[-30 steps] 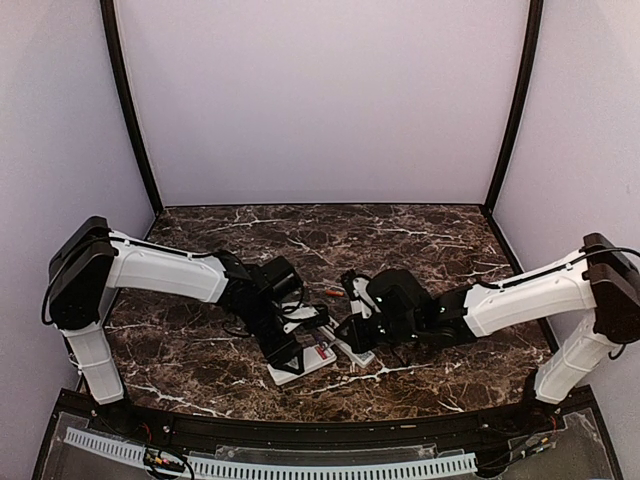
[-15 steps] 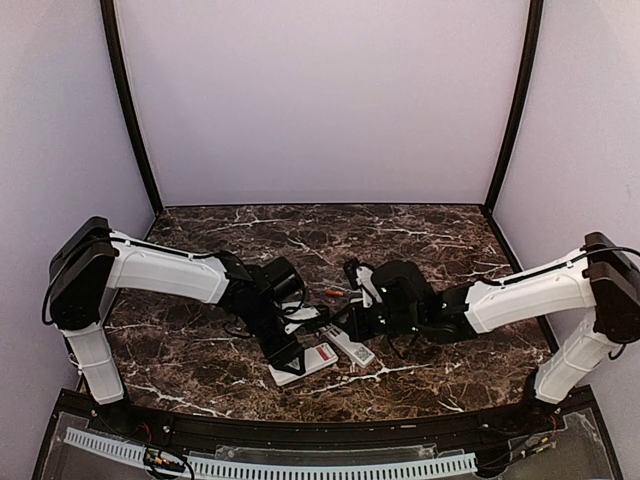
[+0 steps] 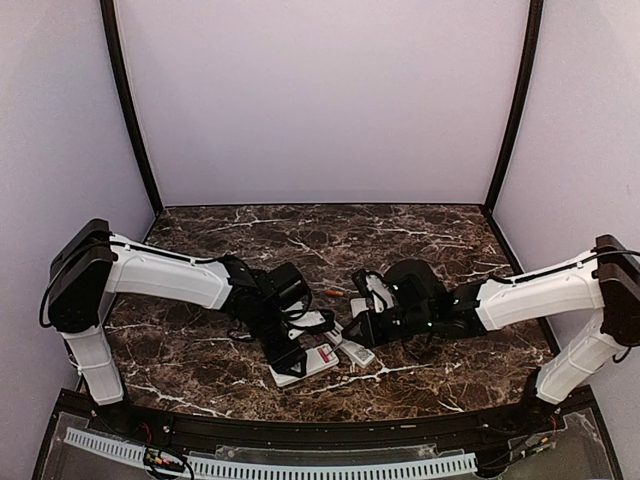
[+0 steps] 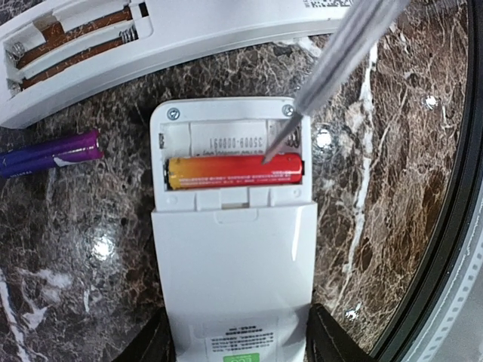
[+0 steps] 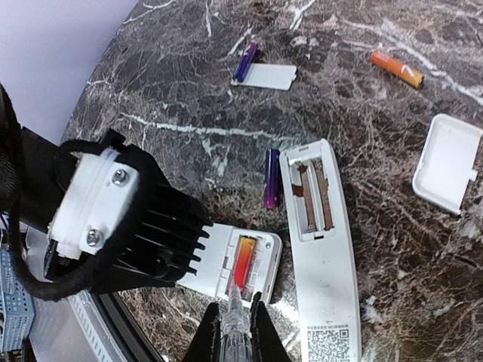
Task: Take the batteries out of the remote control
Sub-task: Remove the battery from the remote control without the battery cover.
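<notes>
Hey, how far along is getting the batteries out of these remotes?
Done: the long remote has both slots bare; a purple cell, a second purple cell and an orange cell lie on the table. In hand: the left gripper clamps the small remote while the right gripper pokes a clear tool at its orange-red battery. Left: only that battery; the slot beside it is empty.

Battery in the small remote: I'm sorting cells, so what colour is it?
The battery is red-orange, yellow at one end; clearest in the left wrist view.
</notes>
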